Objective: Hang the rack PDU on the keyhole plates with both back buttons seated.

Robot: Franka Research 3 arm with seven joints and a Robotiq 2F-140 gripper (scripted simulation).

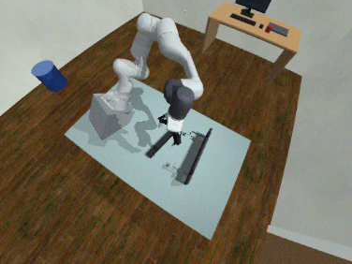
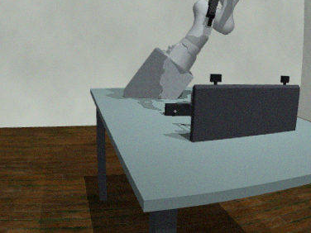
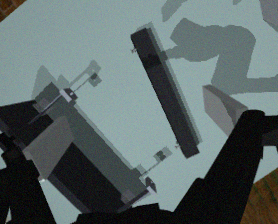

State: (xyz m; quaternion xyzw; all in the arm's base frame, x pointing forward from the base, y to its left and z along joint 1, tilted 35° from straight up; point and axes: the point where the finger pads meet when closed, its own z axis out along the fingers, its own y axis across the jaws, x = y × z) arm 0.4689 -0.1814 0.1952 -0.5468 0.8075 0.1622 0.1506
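Observation:
The rack PDU [image 1: 158,145] is a long dark bar lying flat on the table. In the wrist view [image 3: 167,92] it shows small buttons near both ends. To its right stands a dark upright panel [image 1: 194,156] with two keyhole plates [image 3: 80,85] [image 3: 155,160] sticking out toward the PDU. In the exterior view the panel [image 2: 244,111] hides most of the PDU, and only one end [image 2: 178,108] shows. My gripper [image 1: 175,139] [image 2: 211,14] is open and empty. It hangs well above the table, over the gap between the PDU and the panel.
The robot's grey base block [image 1: 107,114] stands on the table's left part. In the exterior view the two keyhole plates show over the panel's top. A blue bin [image 1: 49,76] and a desk with a monitor [image 1: 255,21] stand on the floor, far off.

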